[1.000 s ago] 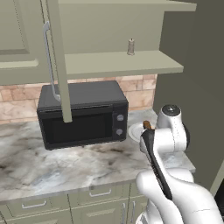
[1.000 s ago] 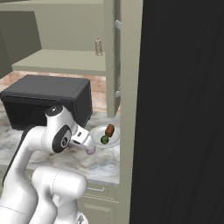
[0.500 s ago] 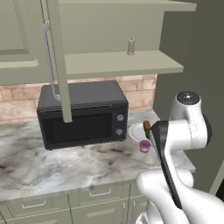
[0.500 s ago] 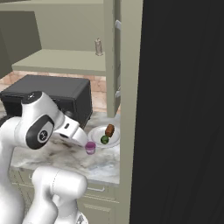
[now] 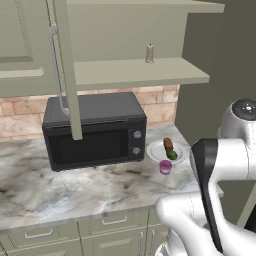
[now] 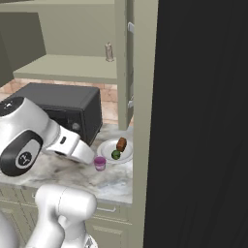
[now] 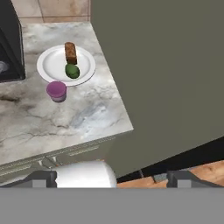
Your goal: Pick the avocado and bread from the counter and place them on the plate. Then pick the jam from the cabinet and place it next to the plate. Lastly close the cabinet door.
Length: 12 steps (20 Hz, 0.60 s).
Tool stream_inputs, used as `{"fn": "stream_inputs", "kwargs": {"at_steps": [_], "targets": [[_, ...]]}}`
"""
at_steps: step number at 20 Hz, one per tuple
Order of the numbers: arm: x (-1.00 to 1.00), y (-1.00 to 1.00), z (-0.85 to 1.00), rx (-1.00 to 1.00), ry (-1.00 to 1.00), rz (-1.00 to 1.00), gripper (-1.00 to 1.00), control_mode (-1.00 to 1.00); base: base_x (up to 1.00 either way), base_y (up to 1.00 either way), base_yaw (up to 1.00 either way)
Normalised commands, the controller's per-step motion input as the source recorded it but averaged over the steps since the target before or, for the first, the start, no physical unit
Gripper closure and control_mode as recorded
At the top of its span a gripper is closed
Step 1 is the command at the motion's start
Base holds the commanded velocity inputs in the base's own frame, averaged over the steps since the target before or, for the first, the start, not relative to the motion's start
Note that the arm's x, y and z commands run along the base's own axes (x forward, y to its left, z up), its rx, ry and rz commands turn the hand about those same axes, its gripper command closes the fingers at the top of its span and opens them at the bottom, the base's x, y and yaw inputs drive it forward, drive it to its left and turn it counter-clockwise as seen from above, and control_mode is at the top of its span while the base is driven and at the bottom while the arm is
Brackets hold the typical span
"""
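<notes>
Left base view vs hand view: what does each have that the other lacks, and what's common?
Left base view alone: the open cabinet door with its silver handle, the cabinet shelf carrying a thin shaker, and the whole microwave.

Hand view alone: the counter's front right corner and a patch of wood floor below.

Both: the plate holding the bread and the avocado, the jam on the counter just beside the plate.

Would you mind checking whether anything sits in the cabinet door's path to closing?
Nothing visible does. The cabinet door stands open above the microwave, and the shaker sits well back on the shelf, clear of the front edge.
</notes>
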Motion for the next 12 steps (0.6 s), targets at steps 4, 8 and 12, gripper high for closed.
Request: {"fn": "stream_inputs", "kwargs": {"at_steps": [4, 8, 12], "targets": [[-0.36, -0.16, 0.49, -0.05, -0.11, 0.07, -1.00, -1.00, 0.00, 0.00, 0.00], [-0.19, -0.11, 0.66, -0.06, -0.12, 0.07, -1.00, -1.00, 0.00, 0.00, 0.00], [-0.05, -0.10, 0.67, -0.05, -0.01, 0.01, -1.00, -1.00, 0.00, 0.00, 0.00]]}}
